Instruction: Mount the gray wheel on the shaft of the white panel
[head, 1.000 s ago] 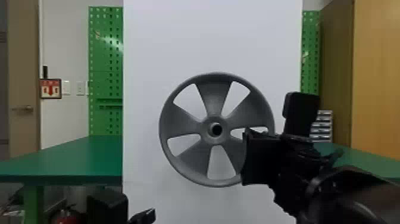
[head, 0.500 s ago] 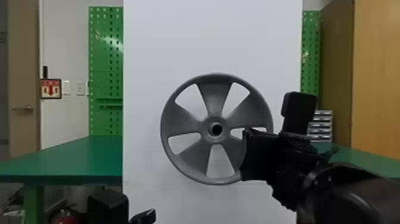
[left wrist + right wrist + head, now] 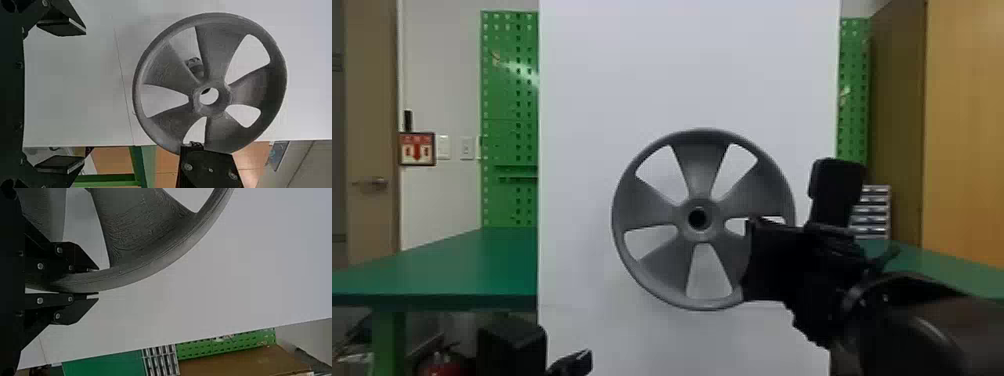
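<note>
Because my right gripper (image 3: 98,282) pinches the gray wheel (image 3: 699,165) at edge only, tilting may miss the shaft (image 3: 194,66); left gripper (image 3: 85,96) stays wide, empty.

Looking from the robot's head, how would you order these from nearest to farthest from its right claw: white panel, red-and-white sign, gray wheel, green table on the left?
From the right claw:
1. Gray wheel: rim gripped in it.
2. White panel: behind the wheel.
3. Green table: left, beyond the panel's edge.
4. Red-and-white sign: far left, past the table.
</note>
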`<state>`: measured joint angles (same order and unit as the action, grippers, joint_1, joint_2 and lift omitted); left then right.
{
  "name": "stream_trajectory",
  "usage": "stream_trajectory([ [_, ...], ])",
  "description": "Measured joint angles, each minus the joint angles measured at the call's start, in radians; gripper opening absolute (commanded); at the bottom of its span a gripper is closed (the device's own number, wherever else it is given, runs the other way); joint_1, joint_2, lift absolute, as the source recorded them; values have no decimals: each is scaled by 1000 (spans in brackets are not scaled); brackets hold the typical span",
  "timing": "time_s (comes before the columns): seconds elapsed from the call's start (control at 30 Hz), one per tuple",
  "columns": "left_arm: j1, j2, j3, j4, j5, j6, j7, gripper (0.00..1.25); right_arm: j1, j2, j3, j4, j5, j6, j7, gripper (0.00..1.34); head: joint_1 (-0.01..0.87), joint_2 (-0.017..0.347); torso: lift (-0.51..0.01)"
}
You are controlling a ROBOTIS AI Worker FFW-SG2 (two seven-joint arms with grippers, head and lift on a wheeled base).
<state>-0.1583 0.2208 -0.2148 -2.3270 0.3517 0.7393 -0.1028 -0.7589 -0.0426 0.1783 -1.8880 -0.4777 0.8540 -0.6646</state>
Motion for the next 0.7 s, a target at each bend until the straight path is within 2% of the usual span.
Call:
stream_trajectory([
  [0.27,-2,1,0,0,1,0,0,1118,-11,-5,-19,45,-1,-19,100,133,34,31,-490],
  [0.53,-3,2,0,0,1,0,0,1118,-16,-8,-23,66,17,-29,116,133,34,31,-490],
  [0.7,-3,2,0,0,1,0,0,1118,-22,-10,-29,82,29,-37,157,133,34,31,-490],
])
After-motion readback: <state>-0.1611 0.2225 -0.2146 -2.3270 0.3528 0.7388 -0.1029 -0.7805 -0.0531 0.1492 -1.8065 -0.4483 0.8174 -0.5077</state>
